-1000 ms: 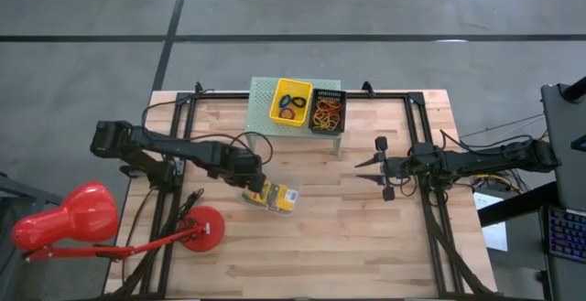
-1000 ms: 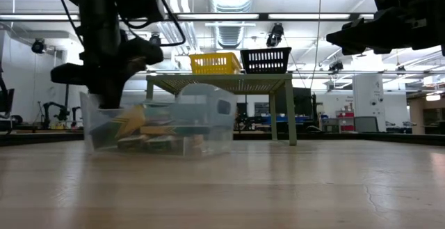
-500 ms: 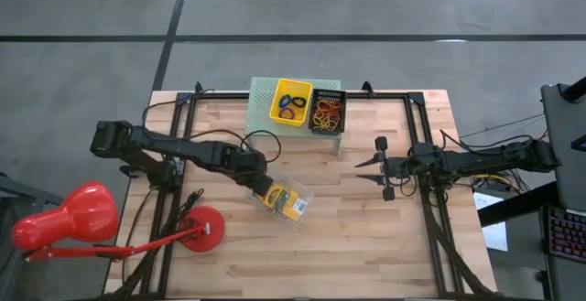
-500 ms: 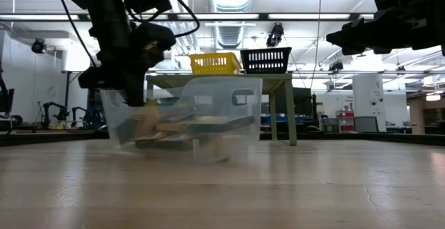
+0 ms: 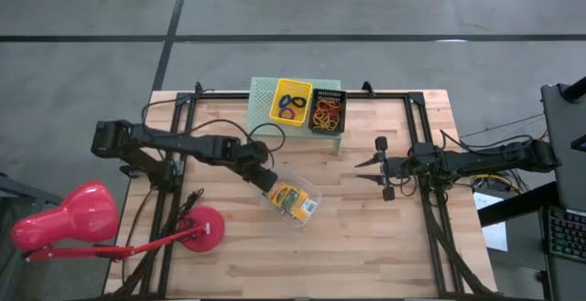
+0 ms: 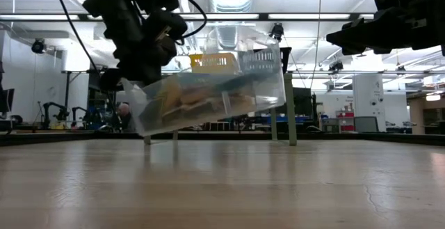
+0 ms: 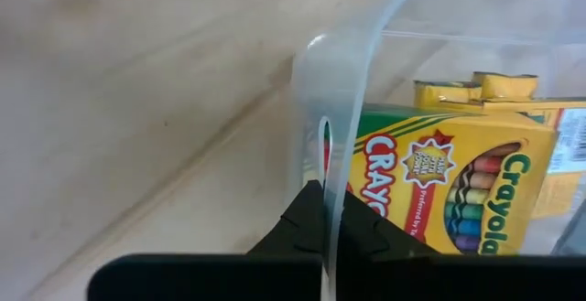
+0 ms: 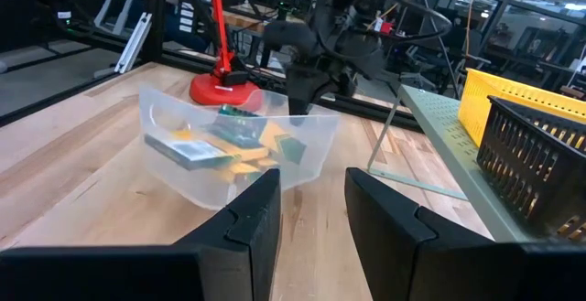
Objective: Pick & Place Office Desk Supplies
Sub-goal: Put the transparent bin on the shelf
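Note:
A clear plastic bin (image 5: 295,200) holding yellow-orange crayon boxes (image 7: 449,187) hangs over the middle of the table; the low view shows the bin (image 6: 208,100) tilted and off the wood. My left gripper (image 5: 264,180) is shut on the bin's end toward the table's left edge. My right gripper (image 5: 375,175) waits open and level at the right, empty, facing the bin (image 8: 229,155). On the mint-green stand (image 5: 261,91) at the far edge, a yellow basket (image 5: 293,102) holds ring rolls and a black basket (image 5: 327,111) holds rubber bands. My left gripper pinches the bin's end wall (image 7: 331,168) just below its handle slot, one finger inside the bin and one outside. The fingers (image 7: 302,223) come slanting down from above on the table's left side. The bin is lifted clear and tilted, its free end higher.
A red desk lamp (image 5: 64,223) lies past the near left corner, its round base (image 5: 203,228) on the table close to the bin. The stand's legs (image 6: 290,111) rise at the far side. Bare wood lies toward the near edge.
My left gripper has risen a little, gone toward the table's right edge and rolled, staying shut on the bin's end wall. The bin, which rested on the table, is now lifted clear and tilted; its free end has swung toward the right and up.

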